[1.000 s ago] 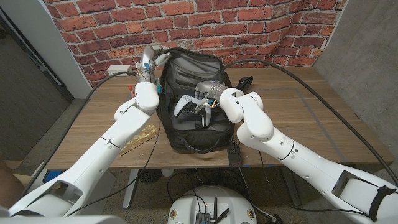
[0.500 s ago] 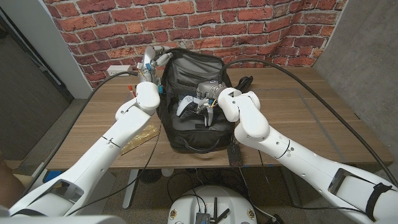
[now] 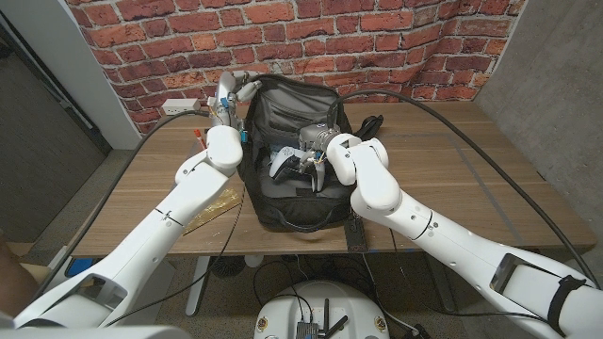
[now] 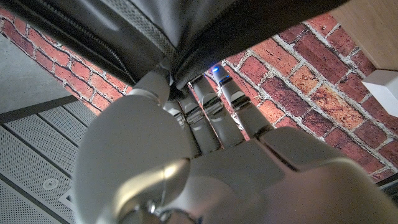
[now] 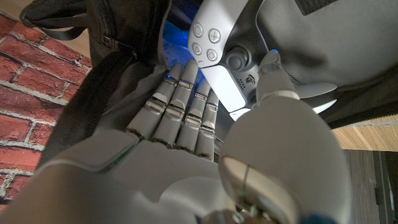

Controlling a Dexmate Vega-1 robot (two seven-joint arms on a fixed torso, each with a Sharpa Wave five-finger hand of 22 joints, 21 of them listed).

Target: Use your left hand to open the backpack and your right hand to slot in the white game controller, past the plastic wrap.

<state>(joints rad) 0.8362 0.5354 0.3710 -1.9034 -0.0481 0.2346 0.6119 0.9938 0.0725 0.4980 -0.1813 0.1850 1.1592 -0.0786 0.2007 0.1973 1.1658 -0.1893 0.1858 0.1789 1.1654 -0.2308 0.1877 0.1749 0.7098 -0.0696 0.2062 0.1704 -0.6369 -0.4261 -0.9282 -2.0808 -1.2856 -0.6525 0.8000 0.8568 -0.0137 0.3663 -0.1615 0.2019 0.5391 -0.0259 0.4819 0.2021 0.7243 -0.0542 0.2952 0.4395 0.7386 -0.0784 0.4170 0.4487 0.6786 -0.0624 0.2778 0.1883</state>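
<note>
My left hand (image 3: 229, 91) grips the upper left rim of the black backpack (image 3: 292, 202) and holds its mouth open; in the left wrist view my fingers (image 4: 211, 112) are curled together over the dark fabric edge, with the thumb on the near side of it. This grip and its place match the two earlier head pictures.

My right hand (image 3: 314, 148) holds the white game controller (image 3: 283, 165) inside the open backpack. In the right wrist view the controller (image 5: 230, 56) lies across my fingers (image 5: 180, 109), which are pressed side by side beneath it, while my thumb bears on its face beside the stick. Grey lining surrounds it there. A bluish sheen shows beside the controller, though I cannot tell whether that is plastic wrap.

Compared with a second ago, my right forearm has swung further over the bag, and the controller sits at about the same height and further in towards the back panel.

The backpack stands on the wooden table (image 3: 452, 160). A yellow-brown flat object (image 3: 211, 209) lies on the table beside the bag's left side, partly under my left arm.
</note>
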